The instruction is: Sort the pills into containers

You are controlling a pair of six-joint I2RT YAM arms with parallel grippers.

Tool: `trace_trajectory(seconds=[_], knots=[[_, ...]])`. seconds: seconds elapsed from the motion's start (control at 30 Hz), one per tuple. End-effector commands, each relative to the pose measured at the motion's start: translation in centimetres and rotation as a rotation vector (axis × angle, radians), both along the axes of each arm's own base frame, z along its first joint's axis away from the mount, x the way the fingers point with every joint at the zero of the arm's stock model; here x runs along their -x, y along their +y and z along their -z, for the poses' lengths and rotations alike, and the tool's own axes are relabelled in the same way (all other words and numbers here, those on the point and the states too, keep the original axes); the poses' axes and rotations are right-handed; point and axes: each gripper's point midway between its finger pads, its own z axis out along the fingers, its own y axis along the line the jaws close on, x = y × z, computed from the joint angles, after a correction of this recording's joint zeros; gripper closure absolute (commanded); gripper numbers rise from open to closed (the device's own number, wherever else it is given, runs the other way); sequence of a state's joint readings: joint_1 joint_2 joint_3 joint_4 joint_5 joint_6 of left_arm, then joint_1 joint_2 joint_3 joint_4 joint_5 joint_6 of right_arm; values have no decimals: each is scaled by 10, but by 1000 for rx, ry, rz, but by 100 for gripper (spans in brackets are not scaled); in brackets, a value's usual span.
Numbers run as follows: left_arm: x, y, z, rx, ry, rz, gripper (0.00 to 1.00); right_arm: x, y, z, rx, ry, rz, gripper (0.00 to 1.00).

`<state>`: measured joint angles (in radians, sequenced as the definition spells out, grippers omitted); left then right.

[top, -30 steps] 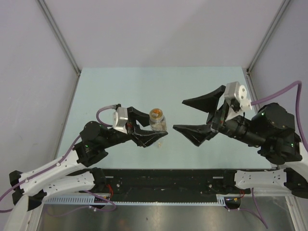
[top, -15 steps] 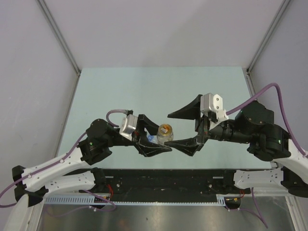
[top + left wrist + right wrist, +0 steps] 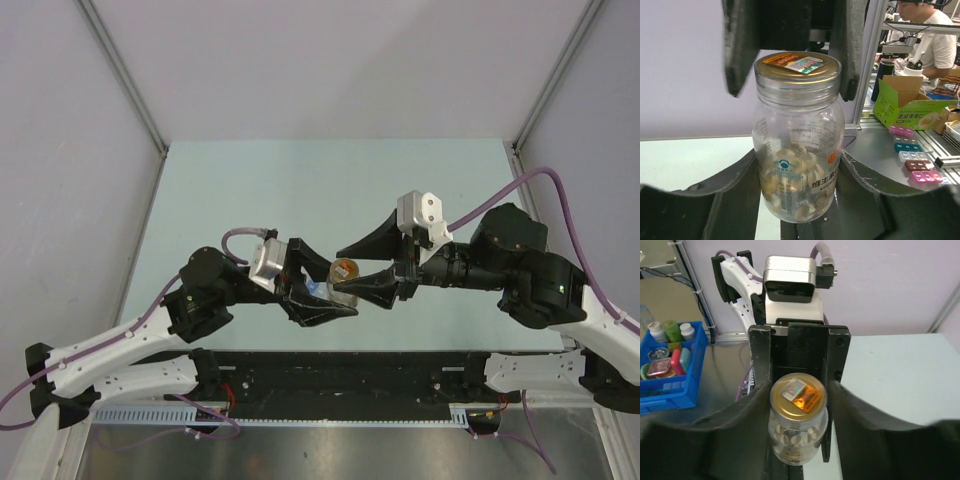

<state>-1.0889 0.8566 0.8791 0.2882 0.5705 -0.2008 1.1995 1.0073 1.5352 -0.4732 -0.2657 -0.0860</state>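
A clear round jar (image 3: 343, 279) with a gold lid (image 3: 797, 67) is held upright above the table, one of the containers. Pale tan pills (image 3: 795, 165) lie inside it. My left gripper (image 3: 322, 294) is shut on the jar's body (image 3: 797, 145), one finger on each side. My right gripper (image 3: 345, 271) has come in from the right, and its fingers (image 3: 846, 50) are closing around the lid. In the right wrist view the lid (image 3: 799, 397) sits between the right gripper's (image 3: 800, 407) jaws, with the jar (image 3: 796, 437) below it.
The pale green table (image 3: 300, 180) lies beneath and behind the jar, with walls left, right and behind. Off the table, a blue crate (image 3: 670, 365) of bottles stands beside it. A green box (image 3: 907, 105) and pink pill organisers (image 3: 912, 167) are on a bench beyond.
The left gripper carried the jar slightly right and toward the near edge. The right arm swung left to it and narrowed its wide-open jaws around the lid.
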Motion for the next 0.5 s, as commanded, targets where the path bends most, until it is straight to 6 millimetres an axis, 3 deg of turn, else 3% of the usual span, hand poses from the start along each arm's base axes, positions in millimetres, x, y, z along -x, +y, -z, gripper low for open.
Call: trace_trajectory(seconds=[0.0, 0.07, 0.1, 0.2, 0.33, 0.37, 0.43, 0.47], knots=[[7, 8, -27, 73, -66, 9, 100, 5, 2, -11, -41, -1, -38, 55], [6, 8, -26, 75, -68, 0, 100, 5, 3, -10, -41, 2, -38, 70], [5, 8, -26, 75, -65, -7, 100, 3, 2, -10, -43, 8, -28, 82], [-8, 9, -27, 84, -51, -79, 100, -4, 2, -10, -48, 13, 15, 95], [-42, 13, -27, 89, -6, -275, 100, -31, 9, -4, -36, 28, 143, 96], [-58, 15, -27, 85, 11, -362, 100, -47, 8, -2, -34, 35, 229, 96], [-75, 19, -29, 87, 24, -453, 99, -67, 11, 1, -30, 32, 331, 96], [-82, 20, -31, 88, 19, -492, 100, -87, 13, 9, -11, 37, 432, 96]])
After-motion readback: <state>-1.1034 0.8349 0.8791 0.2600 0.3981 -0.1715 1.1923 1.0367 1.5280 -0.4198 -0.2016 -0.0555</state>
